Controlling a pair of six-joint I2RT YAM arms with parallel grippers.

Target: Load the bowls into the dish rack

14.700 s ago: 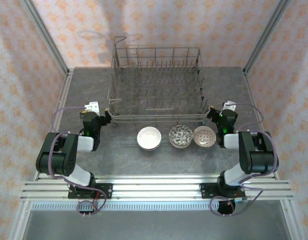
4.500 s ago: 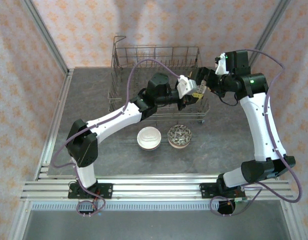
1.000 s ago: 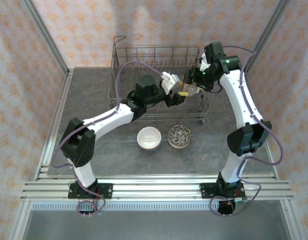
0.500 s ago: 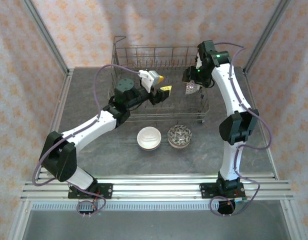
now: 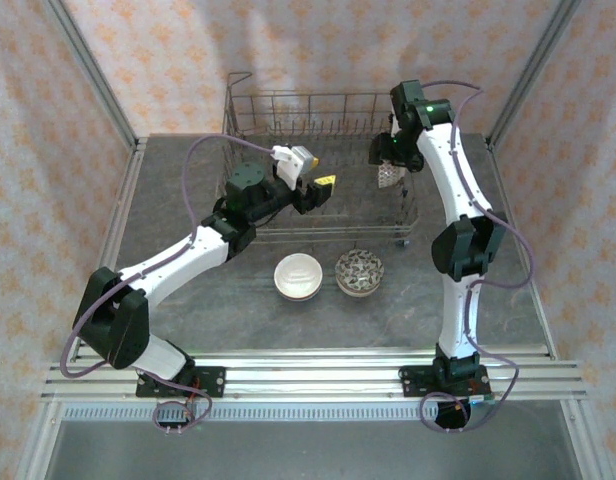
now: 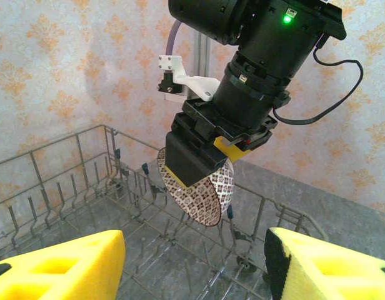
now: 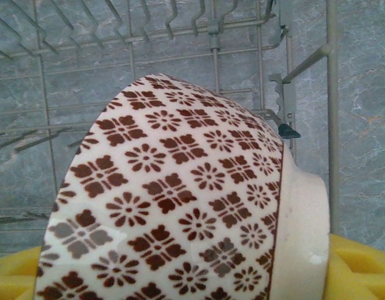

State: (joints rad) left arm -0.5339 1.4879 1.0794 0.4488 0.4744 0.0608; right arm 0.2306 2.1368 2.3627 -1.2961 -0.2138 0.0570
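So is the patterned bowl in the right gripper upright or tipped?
Tipped on edge: the patterned bowl has its foot pointing sideways, clamped in the right gripper over the dish rack.

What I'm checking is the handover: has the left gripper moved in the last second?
Yes. The left gripper has drawn back leftward, from the dish rack's right part toward its middle.

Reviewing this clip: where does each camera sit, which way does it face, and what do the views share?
Top external: above and behind the bases, looking down on the table, dish rack and both arms.
Left wrist: over the rack, facing the right fingers clamped on the patterned bowl; left fingers frame the bottom.
Right wrist: looks down past that bowl at rack wires; right fingers at the lower corners.
Shared: all three show the bowl.
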